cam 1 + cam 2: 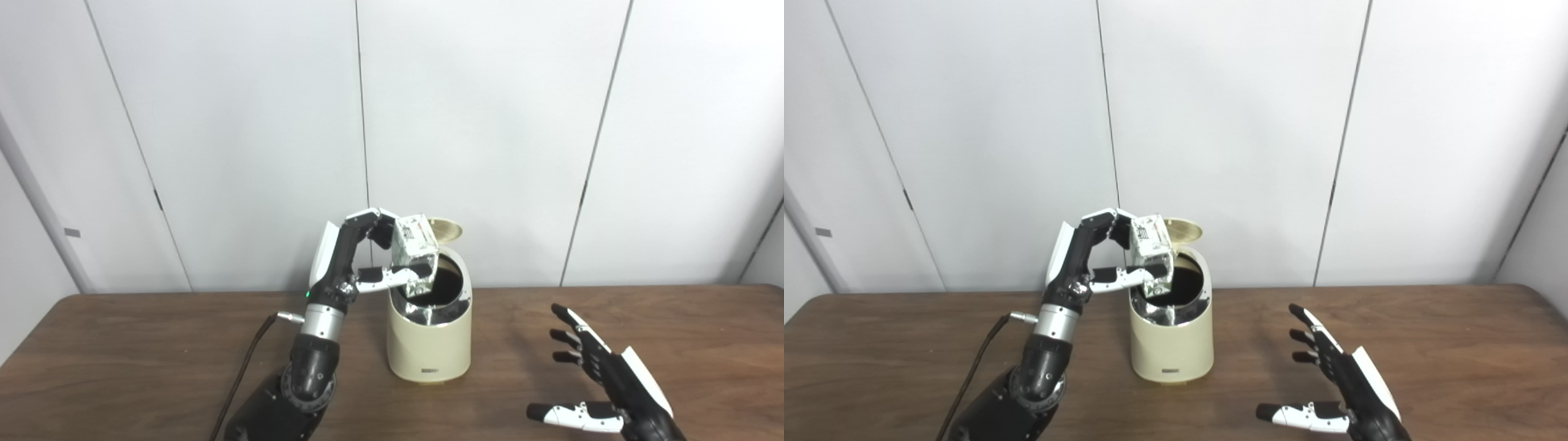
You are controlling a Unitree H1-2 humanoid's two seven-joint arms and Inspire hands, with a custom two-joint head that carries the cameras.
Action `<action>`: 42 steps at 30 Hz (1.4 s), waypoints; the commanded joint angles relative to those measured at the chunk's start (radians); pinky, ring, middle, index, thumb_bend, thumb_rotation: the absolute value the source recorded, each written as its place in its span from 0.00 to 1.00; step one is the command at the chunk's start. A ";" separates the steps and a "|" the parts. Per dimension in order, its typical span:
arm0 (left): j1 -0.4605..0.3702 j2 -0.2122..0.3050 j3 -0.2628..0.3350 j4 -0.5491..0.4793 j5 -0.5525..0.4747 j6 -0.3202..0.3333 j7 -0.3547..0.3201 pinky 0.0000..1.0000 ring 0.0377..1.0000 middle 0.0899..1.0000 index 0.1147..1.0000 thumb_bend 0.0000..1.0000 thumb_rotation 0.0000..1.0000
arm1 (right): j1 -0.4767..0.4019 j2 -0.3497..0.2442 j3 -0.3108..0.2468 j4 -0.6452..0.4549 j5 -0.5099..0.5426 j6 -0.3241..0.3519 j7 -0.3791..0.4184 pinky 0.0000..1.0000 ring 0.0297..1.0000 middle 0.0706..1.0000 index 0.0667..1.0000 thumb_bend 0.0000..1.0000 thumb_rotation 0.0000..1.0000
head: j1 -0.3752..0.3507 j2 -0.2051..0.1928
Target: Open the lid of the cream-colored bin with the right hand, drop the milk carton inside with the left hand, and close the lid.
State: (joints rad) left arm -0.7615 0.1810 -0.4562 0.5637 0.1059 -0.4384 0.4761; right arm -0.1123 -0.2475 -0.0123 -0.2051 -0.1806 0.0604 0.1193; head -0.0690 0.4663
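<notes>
The cream-colored bin [429, 343] stands on the brown table [122, 343], its round lid [445, 229] tipped up at the back and the dark opening showing. My left hand [367, 257] is shut on the white milk carton [416, 254], holding it tilted right over the bin's mouth, its lower end at the rim. My right hand [597, 383] hovers low over the table to the right of the bin, fingers spread, holding nothing and touching nothing.
A dark cable [245, 361] hangs from my left wrist beside the forearm. White wall panels [490, 122] stand close behind the table's far edge. Bare tabletop stretches to both sides of the bin.
</notes>
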 commanded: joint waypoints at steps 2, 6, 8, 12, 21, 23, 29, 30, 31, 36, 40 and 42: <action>-0.053 -0.014 0.009 -0.019 -0.010 -0.032 -0.005 0.49 0.51 0.43 0.44 0.52 0.00 | -0.013 0.000 -0.010 -0.037 -0.001 -0.037 -0.022 0.77 0.88 0.96 0.92 0.80 0.22 | -0.004 0.004; -0.042 -0.033 0.011 -0.020 -0.011 -0.032 -0.017 0.50 0.52 0.44 0.44 0.52 0.00 | -0.012 -0.004 -0.015 -0.024 -0.002 -0.052 -0.025 0.76 0.87 0.96 0.92 0.80 0.23 | -0.003 0.007; -0.037 -0.041 0.008 -0.020 -0.007 -0.032 -0.018 0.50 0.52 0.44 0.44 0.52 0.00 | -0.013 -0.003 -0.017 -0.021 0.000 -0.051 -0.025 0.76 0.87 0.96 0.92 0.81 0.24 | -0.001 0.010; -0.028 -0.054 0.003 -0.017 -0.004 -0.032 -0.015 0.49 0.51 0.44 0.44 0.52 0.00 | -0.012 0.000 -0.019 -0.030 0.006 -0.043 -0.022 0.75 0.88 0.96 0.92 0.81 0.21 | -0.002 0.014; -0.018 -0.058 -0.012 0.005 -0.003 -0.032 -0.008 0.50 0.51 0.44 0.44 0.52 0.00 | -0.008 -0.006 -0.022 -0.032 -0.009 -0.047 -0.025 0.74 0.87 0.95 0.91 0.82 0.26 | -0.002 0.022; -0.018 -0.058 -0.012 0.012 -0.003 -0.032 -0.007 0.50 0.51 0.44 0.44 0.52 0.00 | -0.008 -0.007 -0.025 -0.029 -0.001 -0.049 -0.024 0.73 0.87 0.95 0.90 0.83 0.27 | -0.002 0.026; -0.037 -0.029 -0.062 0.049 0.075 -0.032 0.097 0.57 0.63 0.62 0.55 0.73 0.01 | -0.009 -0.007 -0.027 -0.036 0.002 -0.036 -0.018 0.74 0.87 0.95 0.90 0.83 0.28 | 0.003 0.029; -0.043 -0.024 -0.076 0.057 0.090 -0.032 0.127 0.58 0.65 0.65 0.60 0.80 0.01 | -0.010 -0.006 -0.027 -0.036 0.007 -0.035 -0.016 0.75 0.87 0.95 0.91 0.83 0.28 | 0.003 0.028; -0.047 -0.019 -0.089 0.061 0.100 -0.032 0.152 0.60 0.68 0.68 0.63 0.84 0.01 | -0.012 -0.005 -0.027 -0.037 0.009 -0.035 -0.016 0.75 0.87 0.95 0.91 0.83 0.27 | 0.004 0.029; -0.067 0.003 -0.150 0.076 0.121 -0.032 0.243 0.61 0.70 0.70 0.67 0.86 0.00 | -0.016 -0.008 -0.022 -0.036 -0.003 -0.037 -0.017 0.75 0.87 0.95 0.91 0.83 0.27 | 0.006 0.029; -0.083 0.016 -0.187 0.087 0.132 -0.032 0.295 0.61 0.71 0.70 0.66 0.86 0.00 | -0.017 -0.006 -0.023 -0.045 0.007 -0.023 -0.011 0.77 0.88 0.95 0.91 0.83 0.25 | 0.007 0.029; -0.086 0.022 -0.203 0.089 0.141 -0.032 0.319 0.62 0.73 0.73 0.67 0.85 0.00 | -0.017 -0.008 -0.021 -0.045 0.003 -0.029 -0.012 0.75 0.87 0.95 0.91 0.82 0.25 | 0.007 0.028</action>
State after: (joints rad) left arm -0.7833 0.1852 -0.6617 0.6586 0.2357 -0.4485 0.7486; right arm -0.1043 -0.2461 -0.0279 -0.2135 -0.1849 0.0618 0.1160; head -0.0614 0.4939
